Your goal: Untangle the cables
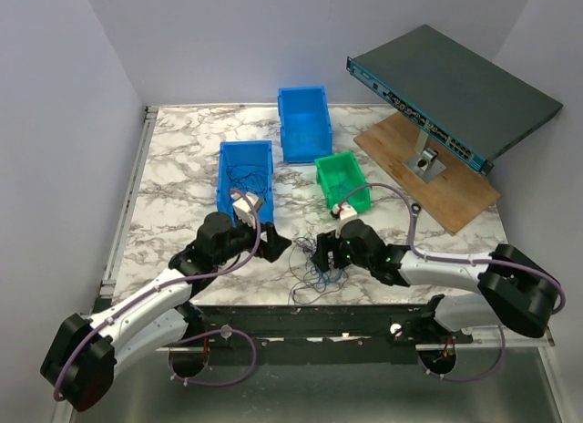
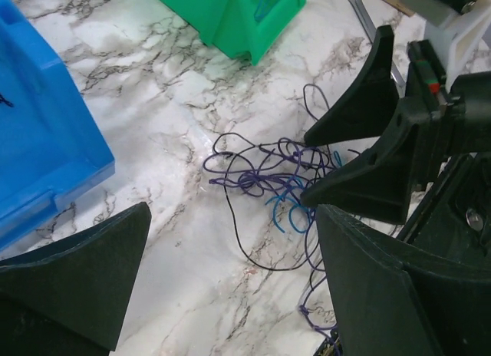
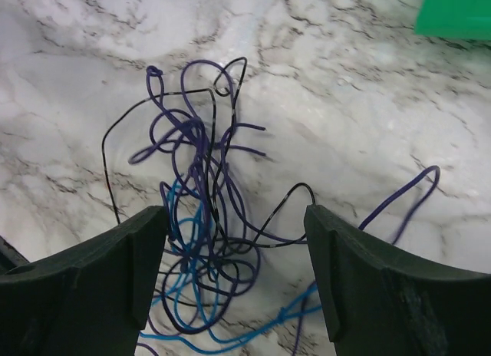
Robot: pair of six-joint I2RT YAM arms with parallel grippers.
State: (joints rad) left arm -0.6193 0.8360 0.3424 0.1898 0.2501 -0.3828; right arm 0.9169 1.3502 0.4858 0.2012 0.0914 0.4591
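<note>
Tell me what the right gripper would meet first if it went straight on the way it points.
Most likely the cables: the tangle lies just ahead of the right gripper, partly between its open jaws, with the table right beneath. Depth is hard to judge.

Tangled cables [image 1: 315, 276] lie on marble table [image 1: 182, 159].

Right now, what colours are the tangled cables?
Purple, light blue and black. The cables show best in the right wrist view.
</note>
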